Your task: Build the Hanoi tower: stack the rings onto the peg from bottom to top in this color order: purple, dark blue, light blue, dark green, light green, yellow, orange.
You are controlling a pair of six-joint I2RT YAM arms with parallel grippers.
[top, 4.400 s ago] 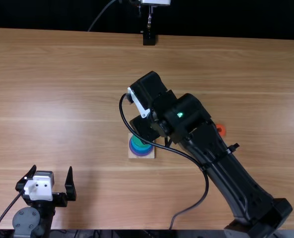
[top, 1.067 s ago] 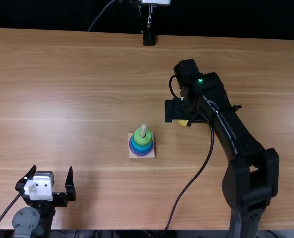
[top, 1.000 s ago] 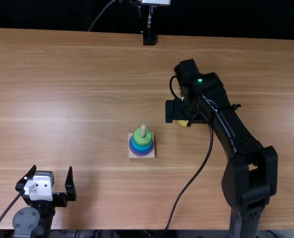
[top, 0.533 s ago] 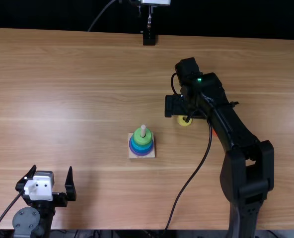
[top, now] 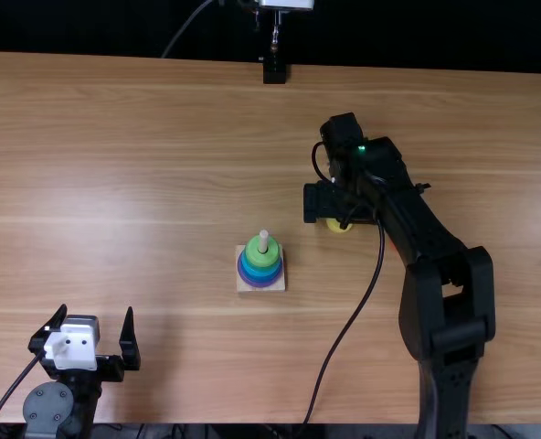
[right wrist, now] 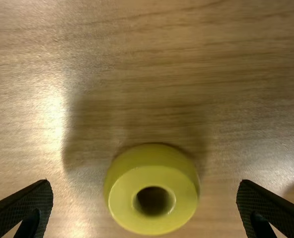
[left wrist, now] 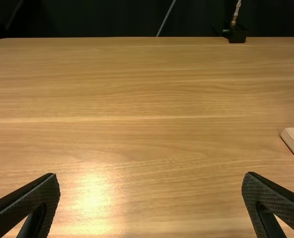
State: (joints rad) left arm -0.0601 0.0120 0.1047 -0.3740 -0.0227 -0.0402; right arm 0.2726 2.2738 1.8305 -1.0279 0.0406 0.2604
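The peg (top: pixel 263 240) rises from a square wooden base (top: pixel 243 285), nearer the counter's (top: pixel 143 183) near edge than its far one. Its stack runs from a purple ring (top: pixel 241 274) at the bottom through blues to a light green ring (top: pixel 261 258) on top. Farther right, the yellow ring (right wrist: pixel 122 203) lies on the counter between the right gripper's (top: pixel 325 203) 2 fingers, which stand apart with room on both sides of it. In the top view that gripper covers part of this ring; the right wrist view gives its hole and whole front rim. Nearer the near edge, an orange ring (top: pixel 392 243) peeks out beside the right arm. The left gripper (top: pixel 95 314) is by the near edge, well left of the base, fingers wide apart. Its wrist view adds the counter's rounded far left corner and 1 corner of the base.
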